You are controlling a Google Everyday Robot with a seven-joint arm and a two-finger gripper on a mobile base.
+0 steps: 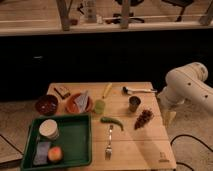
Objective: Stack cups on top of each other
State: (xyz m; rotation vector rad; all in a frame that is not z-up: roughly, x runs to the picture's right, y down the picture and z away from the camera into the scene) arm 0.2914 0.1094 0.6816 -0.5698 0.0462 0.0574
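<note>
Camera view: first step, no cup picked up yet. Gripper (169, 117) hung by right edge of table (142, 147), near grey cup (134, 103); it was open. Green cup (99, 106) stood mid table, apart from grey one. Next move, my guess: reach in, grab one cup, set it in the other. Count: two cups, one brown bowl (46, 104).

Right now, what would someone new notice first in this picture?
The white arm looms at the right, its gripper hanging by the right edge of the table. The green tray fills the near-left corner. Mid-table stand the yellow-green cup and the grey cup, apart.
</note>
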